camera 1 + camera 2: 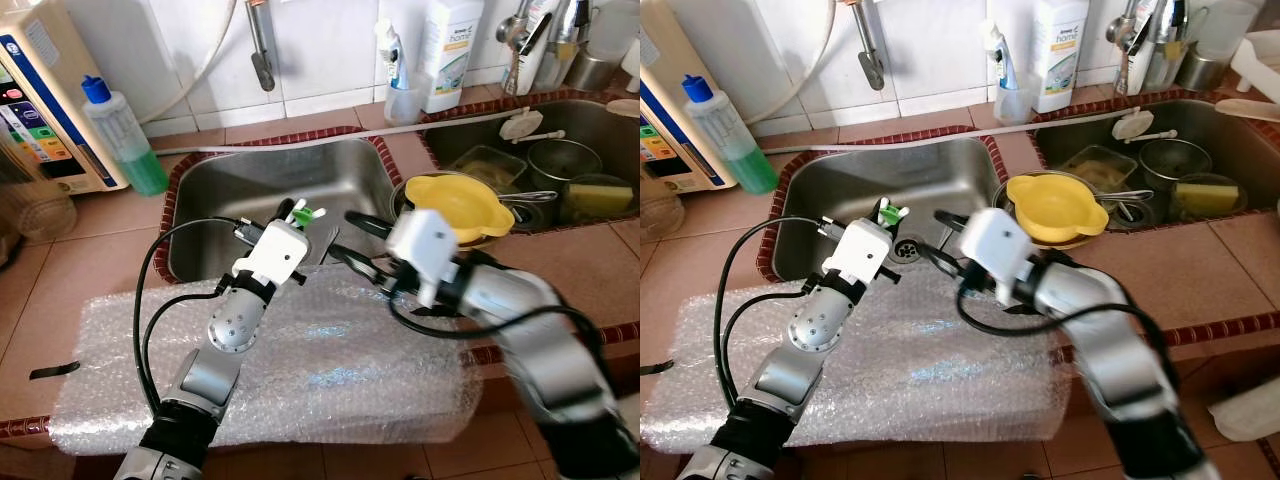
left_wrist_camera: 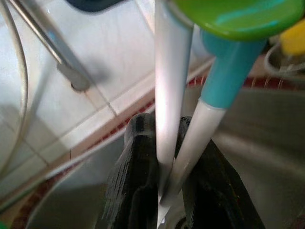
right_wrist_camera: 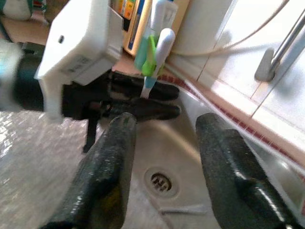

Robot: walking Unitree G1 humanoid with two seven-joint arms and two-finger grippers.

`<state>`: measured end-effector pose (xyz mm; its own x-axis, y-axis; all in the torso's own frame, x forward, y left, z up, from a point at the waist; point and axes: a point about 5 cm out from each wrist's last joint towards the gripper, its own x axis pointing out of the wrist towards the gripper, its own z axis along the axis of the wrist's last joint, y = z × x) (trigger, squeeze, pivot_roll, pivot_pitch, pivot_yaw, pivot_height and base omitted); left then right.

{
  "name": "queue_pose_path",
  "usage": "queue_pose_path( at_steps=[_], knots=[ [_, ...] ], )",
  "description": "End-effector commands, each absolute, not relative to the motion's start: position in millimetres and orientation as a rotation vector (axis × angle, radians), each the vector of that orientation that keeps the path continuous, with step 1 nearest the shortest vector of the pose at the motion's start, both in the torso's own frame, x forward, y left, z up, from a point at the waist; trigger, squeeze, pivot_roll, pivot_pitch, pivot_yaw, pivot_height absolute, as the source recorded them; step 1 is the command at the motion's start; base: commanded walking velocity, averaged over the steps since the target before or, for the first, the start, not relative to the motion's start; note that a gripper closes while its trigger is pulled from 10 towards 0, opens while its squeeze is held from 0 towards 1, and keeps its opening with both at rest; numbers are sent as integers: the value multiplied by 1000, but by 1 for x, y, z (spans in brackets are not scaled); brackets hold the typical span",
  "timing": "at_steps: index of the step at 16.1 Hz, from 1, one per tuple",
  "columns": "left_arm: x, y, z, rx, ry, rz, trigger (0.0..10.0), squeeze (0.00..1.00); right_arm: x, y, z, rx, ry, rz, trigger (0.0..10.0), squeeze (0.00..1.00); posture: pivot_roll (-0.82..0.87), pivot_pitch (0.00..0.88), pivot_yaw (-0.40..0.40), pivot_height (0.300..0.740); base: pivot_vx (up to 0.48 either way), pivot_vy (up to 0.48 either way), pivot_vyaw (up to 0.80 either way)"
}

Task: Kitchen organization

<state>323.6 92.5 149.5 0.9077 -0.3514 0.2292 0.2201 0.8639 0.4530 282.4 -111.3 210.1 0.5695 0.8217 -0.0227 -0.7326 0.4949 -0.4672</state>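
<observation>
The left gripper (image 1: 300, 222) is clamped on a pair of training chopsticks, holding them upright over the near rim of the sink (image 1: 215, 190). At its 3 o'clock, just beside it, the right gripper (image 1: 355, 240) has its fingers spread and empty. This looks like a handover, though the right gripper is blurred. Next, the right fingers should close around the stems before the left lets go.

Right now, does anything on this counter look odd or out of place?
Yes. A sheet of bubble wrap covers the counter before the left sink, and the left pincer holds training chopsticks over that kitchen sink.
</observation>
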Motion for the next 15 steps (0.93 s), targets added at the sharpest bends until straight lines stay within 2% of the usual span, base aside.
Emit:
queue_pose_path(
  at_steps=[1,4,10,11,12,13,15],
  knots=[
    [328,97,144,454,-268,-280,10000,0,275,-110,211,-437,-206,979,10000,1000,-345,165,144,740,0,0,0],
    [341,82,136,420,-178,-329,10000,0,262,-112,200,-284,-121,953,10000,1000,-357,169,148,740,0,0,0],
    [361,57,128,350,-13,-401,10000,0,246,-107,197,-233,-70,953,10000,1000,-382,180,159,740,0,0,0],
    [364,53,127,332,22,-407,10000,659,244,-105,197,-227,-65,957,10000,1000,-385,179,161,740,0,0,0],
    [364,50,126,314,35,-415,10000,686,243,-104,197,-228,-60,960,10000,1000,-391,180,163,740,0,0,0],
    [366,47,126,301,45,-418,10000,1000,243,-105,198,-233,-56,952,10000,1000,-393,180,164,740,0,0,0],
    [368,48,127,291,47,-408,10000,1000,246,-108,197,-245,-41,905,10000,1000,-395,179,166,740,0,0,0]
  ],
)
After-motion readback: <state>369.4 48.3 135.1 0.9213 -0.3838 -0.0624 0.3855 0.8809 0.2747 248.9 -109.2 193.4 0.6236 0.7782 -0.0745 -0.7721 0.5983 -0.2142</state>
